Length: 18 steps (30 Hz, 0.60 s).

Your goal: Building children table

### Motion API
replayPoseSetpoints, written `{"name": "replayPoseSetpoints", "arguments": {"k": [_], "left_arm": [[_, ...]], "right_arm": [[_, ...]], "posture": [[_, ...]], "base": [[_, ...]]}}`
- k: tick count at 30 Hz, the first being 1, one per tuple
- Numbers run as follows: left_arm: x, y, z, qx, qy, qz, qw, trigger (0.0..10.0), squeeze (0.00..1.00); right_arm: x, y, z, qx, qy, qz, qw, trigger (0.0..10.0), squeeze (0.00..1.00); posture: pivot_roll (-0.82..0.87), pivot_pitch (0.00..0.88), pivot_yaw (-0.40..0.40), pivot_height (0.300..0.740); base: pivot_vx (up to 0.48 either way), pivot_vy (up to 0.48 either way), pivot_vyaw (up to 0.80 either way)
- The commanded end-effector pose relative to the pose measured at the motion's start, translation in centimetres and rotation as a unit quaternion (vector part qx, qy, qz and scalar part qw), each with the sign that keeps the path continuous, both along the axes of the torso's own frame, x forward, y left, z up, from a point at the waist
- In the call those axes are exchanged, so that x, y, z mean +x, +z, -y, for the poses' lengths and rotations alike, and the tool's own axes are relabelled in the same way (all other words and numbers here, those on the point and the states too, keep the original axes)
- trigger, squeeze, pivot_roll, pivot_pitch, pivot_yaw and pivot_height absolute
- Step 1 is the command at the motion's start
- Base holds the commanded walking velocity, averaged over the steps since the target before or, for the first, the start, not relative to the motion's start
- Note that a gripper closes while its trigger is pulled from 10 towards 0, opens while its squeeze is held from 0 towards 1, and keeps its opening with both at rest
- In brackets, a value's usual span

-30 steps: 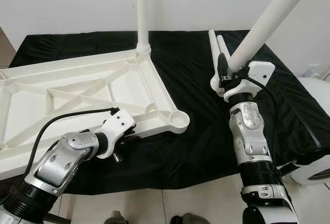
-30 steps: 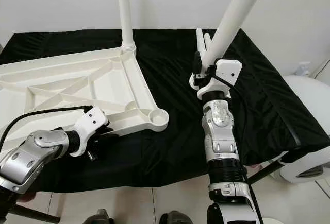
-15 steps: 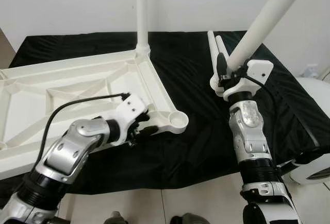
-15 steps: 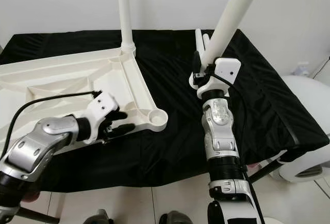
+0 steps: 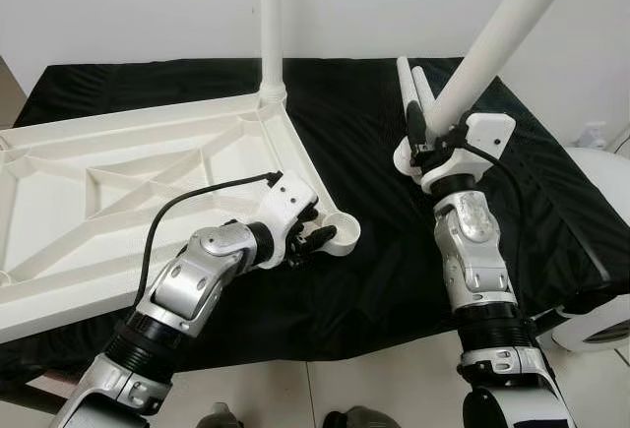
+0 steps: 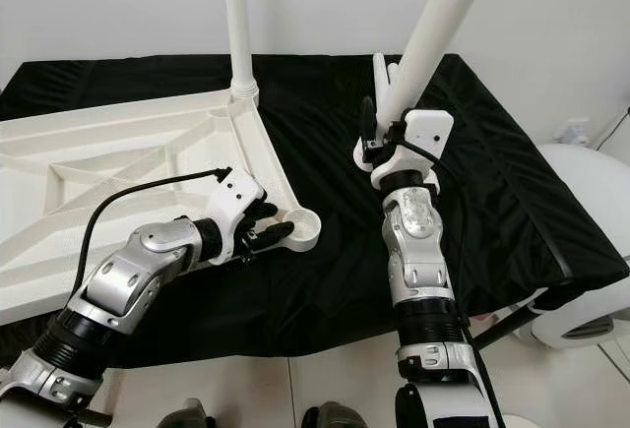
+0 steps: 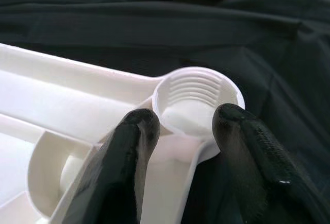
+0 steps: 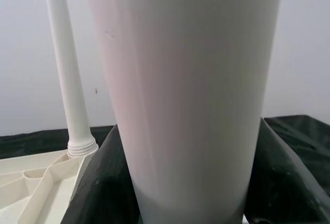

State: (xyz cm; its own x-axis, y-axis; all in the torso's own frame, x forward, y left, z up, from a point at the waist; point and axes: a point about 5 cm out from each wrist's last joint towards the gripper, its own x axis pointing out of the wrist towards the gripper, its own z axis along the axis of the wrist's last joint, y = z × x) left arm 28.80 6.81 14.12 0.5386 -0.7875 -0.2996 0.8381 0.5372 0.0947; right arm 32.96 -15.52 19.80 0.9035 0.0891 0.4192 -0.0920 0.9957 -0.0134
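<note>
Now, step in hand: we judge it is seating the next leg in the empty socket.
How to do it well: we should keep the left gripper (image 7: 180, 147), fingers spread astride the threaded socket (image 7: 192, 104), steadying that corner, and bring the leg down upright.
Right gripper (image 5: 430, 138): clamped on the white leg (image 5: 502, 39), tilted above the black cloth (image 5: 354, 143).
Tabletop (image 5: 128, 182): white, ribbed, upside down on the cloth's left half; one leg (image 5: 271, 25) stands at its far corner.
</note>
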Motion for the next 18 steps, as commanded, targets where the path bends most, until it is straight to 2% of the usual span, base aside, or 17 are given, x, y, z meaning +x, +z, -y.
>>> {"name": "replayPoseSetpoints", "arguments": {"k": [1,7,8,9,10,14,15,18], "left_arm": [[-0.4,-0.6,0.1,0.030,-0.016,0.018,0.999,10.0,0.00],[-0.2,-1.0,-0.4,0.038,-0.010,0.017,0.999,10.0,0.00],[-0.2,-1.1,-0.8,0.035,-0.010,0.007,0.999,10.0,0.82],[-0.2,-1.1,-0.8,0.035,-0.010,0.007,0.999,10.0,0.82],[-0.1,-1.2,-1.3,0.043,-0.006,0.013,0.999,10.0,1.00],[0.2,-1.5,-2.4,0.062,0.009,0.014,0.998,10.0,1.00],[0.2,-1.7,-3.0,0.075,0.002,0.013,0.997,10.0,0.00],[0.0,-2.0,-3.3,0.082,-0.005,0.007,0.997,10.0,0.00]], "right_arm": [[-0.1,-0.1,-0.1,0.000,0.005,-0.001,1.000,10.0,0.00],[-0.1,-0.2,-0.1,-0.004,0.005,0.000,1.000,10.0,0.00],[-0.1,-0.2,0.0,-0.005,0.005,-0.001,1.000,10.0,0.00],[-0.1,-0.2,0.0,-0.005,0.005,-0.001,1.000,10.0,0.00],[-0.2,-0.3,0.1,-0.006,0.004,-0.001,1.000,10.0,0.00],[-0.2,-0.3,0.2,-0.008,0.003,-0.001,1.000,10.0,0.00],[-0.3,-0.4,0.3,-0.010,0.003,-0.002,1.000,10.0,0.00],[-0.3,-0.4,0.3,-0.011,0.004,-0.002,1.000,10.0,0.00]], "posture": [[0.03,0.000,-0.048,0.740],[0.02,0.000,-0.045,0.740],[0.02,0.000,-0.044,0.740],[0.02,0.000,-0.044,0.740],[0.02,0.000,-0.044,0.740],[0.02,0.000,-0.045,0.740],[0.03,0.000,-0.046,0.740],[0.02,0.000,-0.045,0.740]], "base": [[0.000,0.000,0.00],[0.000,0.000,0.00],[0.000,0.000,0.00],[0.000,0.000,0.00],[0.000,0.000,0.00],[0.000,0.000,0.00],[0.000,0.000,0.00],[0.000,0.000,0.00]]}}
